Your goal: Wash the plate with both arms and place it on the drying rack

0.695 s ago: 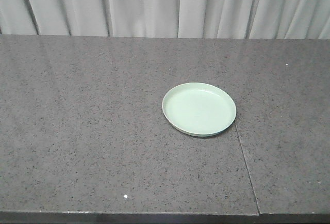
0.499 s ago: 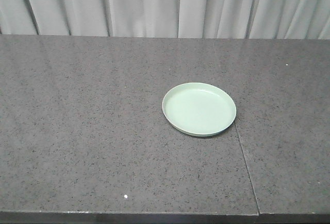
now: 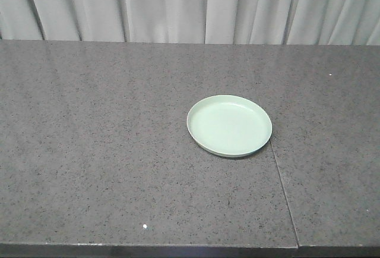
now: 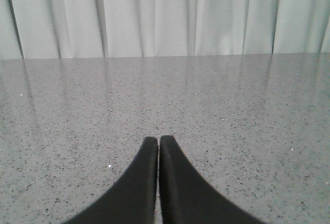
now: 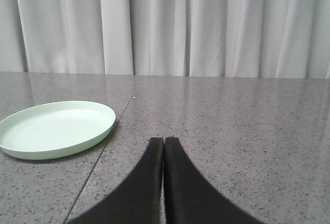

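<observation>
Plate [image 3: 229, 125] lies flat on speckled counter [image 3: 89, 151], beside its seam [image 3: 284, 192].

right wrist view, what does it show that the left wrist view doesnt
Only the right wrist view shows the plate, lying flat at the left beside the countertop seam, and the right gripper, shut. Only the left wrist view shows the left gripper, also shut; no plate appears there. Both share the grey speckled countertop and the white curtain behind it.
</observation>
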